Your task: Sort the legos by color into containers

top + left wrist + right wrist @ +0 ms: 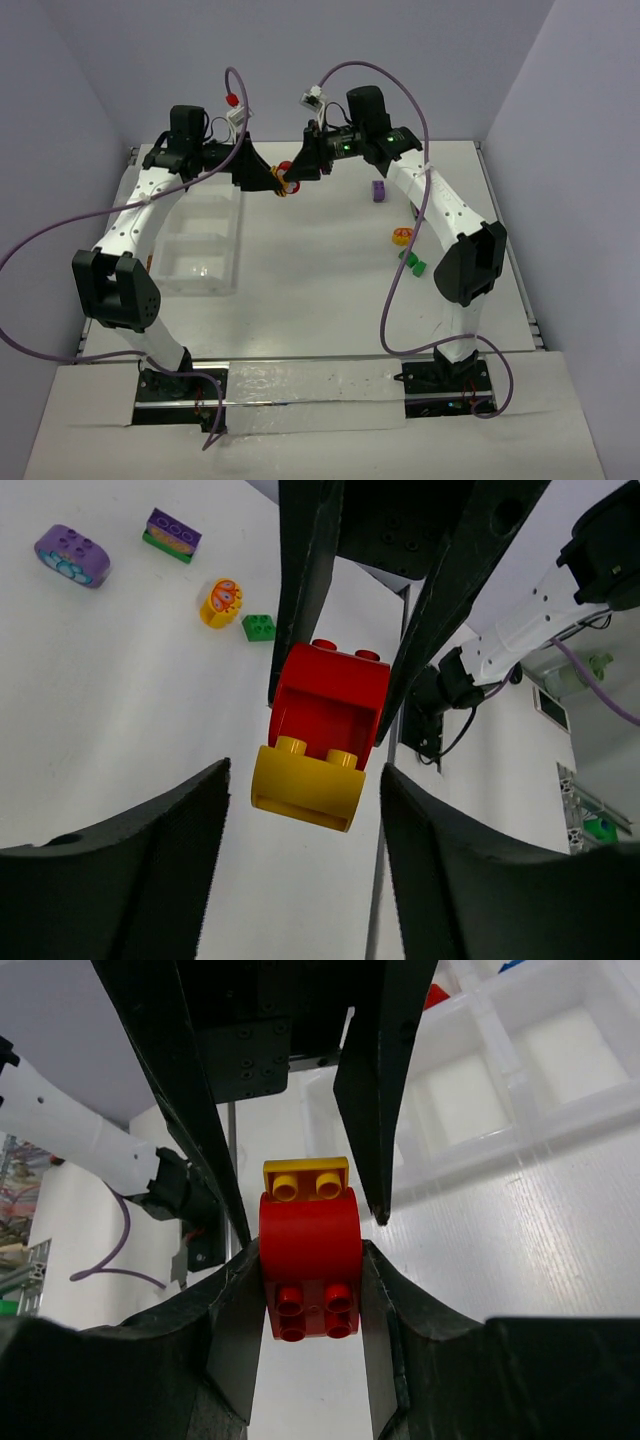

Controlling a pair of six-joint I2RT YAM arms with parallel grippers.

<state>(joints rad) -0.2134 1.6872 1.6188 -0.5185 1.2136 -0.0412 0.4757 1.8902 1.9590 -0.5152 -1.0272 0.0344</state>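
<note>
A red piece (310,1240) with a yellow brick (305,1178) studded onto its end hangs in mid-air above the far part of the bench (320,290), between the two arms and clear of the surface. The right pincer (310,1260) is clamped tight on the red piece, one finger pressed to each side. The left pincer (305,780) faces it with jaws spread wide; the yellow brick sits in the gap, and neither pad appears to touch it.

The divided tray (236,250) lies to the left, beneath the left arm. To the right, near the right arm, loose pieces wait on the bench: a rounded purple block (72,556), a purple-on-green stack (172,534), an orange-and-yellow piece (222,602) and a small green brick (259,627).

The step in hand looks to be splitting a two-colour stack so each half can go to its own compartment. The next move likely calls for the left pincer to close squarely on the yellow brick alone, then for the arms to pull or twist apart without either half slipping free.
</note>
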